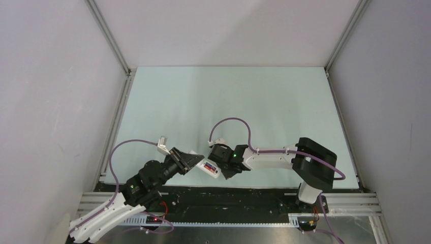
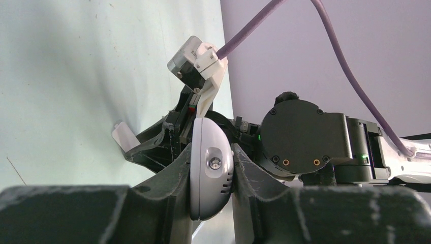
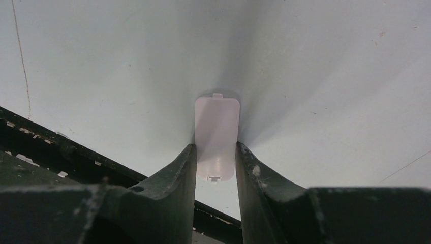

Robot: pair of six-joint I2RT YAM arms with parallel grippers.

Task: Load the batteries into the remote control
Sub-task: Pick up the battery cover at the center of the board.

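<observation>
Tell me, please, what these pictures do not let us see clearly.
Batteries: too small in the top view to judge their seating.
Remote control: seen end-on in the left pincer in the left wrist view, so its back is out of sight.
Cover plate: in the top view, hidden under the right pincer holding it.

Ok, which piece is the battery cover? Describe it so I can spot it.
Find the right gripper near the front edge of the table. Pinched between its fingers is the cover plate: small, flat, white, with a tab at its end, unlike the rounded remote control in the left gripper.
</observation>
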